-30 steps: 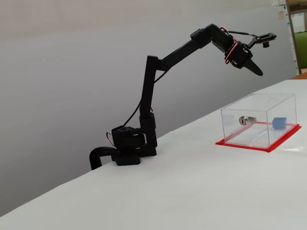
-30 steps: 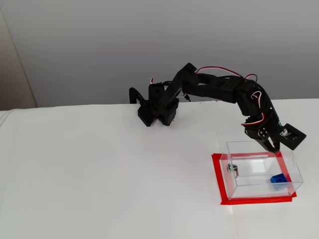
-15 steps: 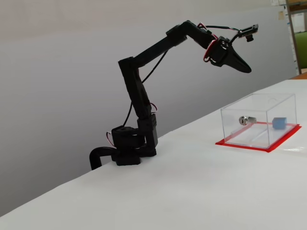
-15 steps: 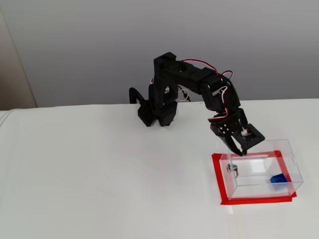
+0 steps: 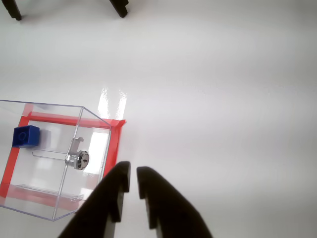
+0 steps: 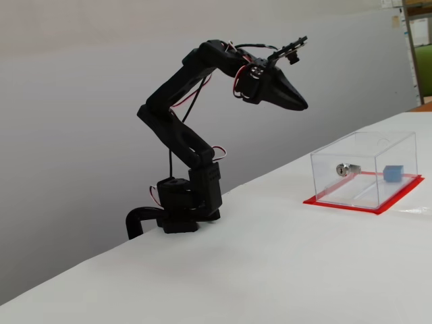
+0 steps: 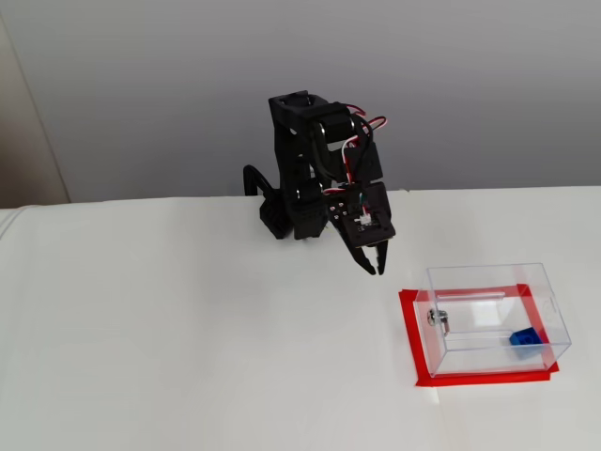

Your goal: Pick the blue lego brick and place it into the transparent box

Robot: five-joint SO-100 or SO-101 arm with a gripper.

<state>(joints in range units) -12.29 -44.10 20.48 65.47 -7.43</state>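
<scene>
The blue lego brick (image 5: 26, 136) lies inside the transparent box (image 5: 54, 153), near a corner of its red base; it shows in both fixed views (image 6: 393, 173) (image 7: 526, 337). The box (image 6: 364, 169) (image 7: 493, 319) has a silver lock (image 5: 78, 159) on one wall. My gripper (image 5: 132, 173) is empty, its jaws nearly together, held in the air beside the box and clear of it (image 6: 300, 102) (image 7: 376, 268).
The arm's black base (image 6: 182, 209) is clamped at the table's back edge (image 7: 282, 221). Two dark clamp feet (image 5: 119, 7) show at the top of the wrist view. The white table (image 7: 188, 329) spreads around the box.
</scene>
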